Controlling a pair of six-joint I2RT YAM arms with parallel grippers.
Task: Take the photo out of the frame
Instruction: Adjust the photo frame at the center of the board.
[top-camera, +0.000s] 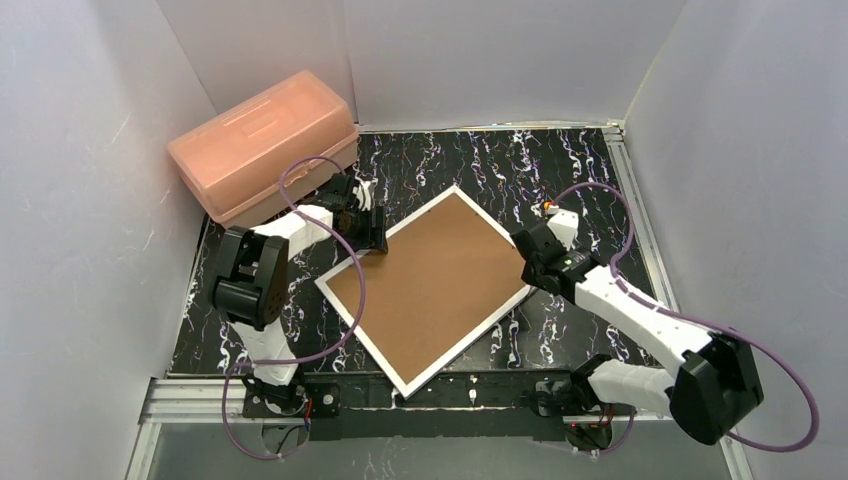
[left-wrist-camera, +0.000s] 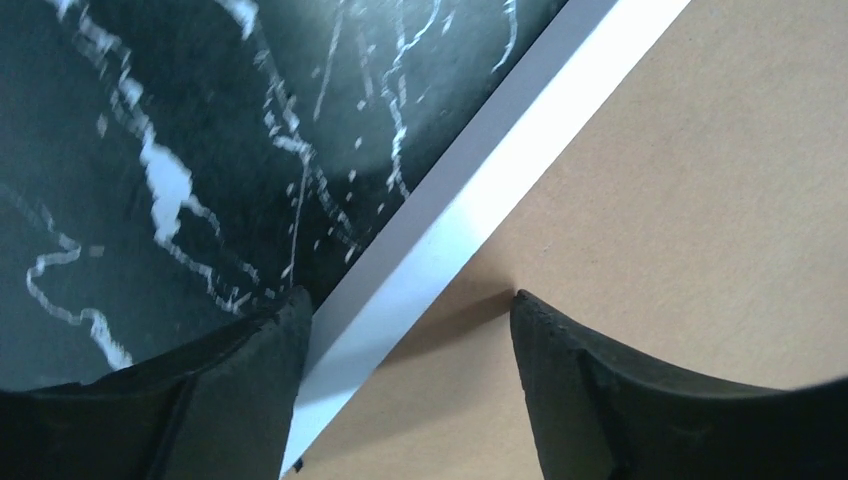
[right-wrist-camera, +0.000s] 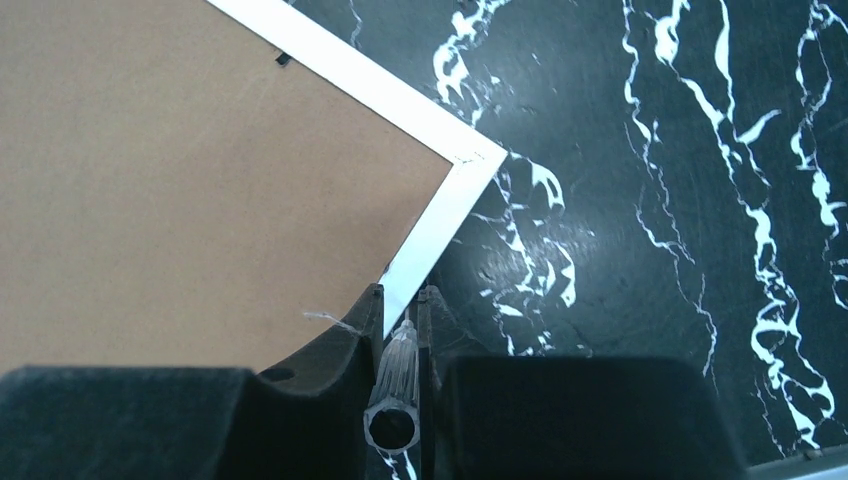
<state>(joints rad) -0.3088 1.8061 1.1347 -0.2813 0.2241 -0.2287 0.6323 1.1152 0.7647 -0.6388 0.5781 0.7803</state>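
Note:
The frame (top-camera: 440, 285) lies face down on the black marbled table, its brown back up inside a thin white border (left-wrist-camera: 470, 190). The photo is hidden under the back. My left gripper (top-camera: 366, 238) (left-wrist-camera: 410, 300) is open at the frame's upper-left edge, one finger (left-wrist-camera: 250, 390) over the table and the other (left-wrist-camera: 600, 390) over the brown back. At the frame's right edge my right gripper (top-camera: 528, 266) (right-wrist-camera: 400, 300) is shut on a clear ribbed plastic tool (right-wrist-camera: 398, 370), whose tip points at the white border (right-wrist-camera: 430, 235) below the corner (right-wrist-camera: 478, 158).
A pink plastic box (top-camera: 262, 145) stands at the back left, just behind the left arm. A small black tab (right-wrist-camera: 284, 60) sits at the inner edge of the border. White walls close in the table on three sides.

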